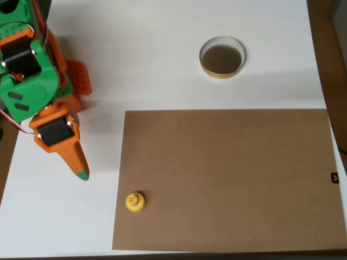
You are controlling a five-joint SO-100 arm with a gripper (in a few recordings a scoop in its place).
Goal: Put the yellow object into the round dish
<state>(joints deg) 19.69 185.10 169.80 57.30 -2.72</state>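
In the overhead view, the yellow object point(135, 201) sits on the near left corner of a brown sheet point(227, 179), right at the sheet's left edge. The sheet lies flat on the white tabletop point(162, 65) and covers most of its near right part. The round dish point(222, 56) stands on the bare tabletop beyond the far edge of the sheet, well apart from the yellow object and off to its right. The green and orange arm point(30, 70) reaches in from the far left corner. Its fingers point(78, 162) point toward the near side, over the tabletop left of the sheet, near the yellow object but not touching it. They look pressed together, grasping nothing.
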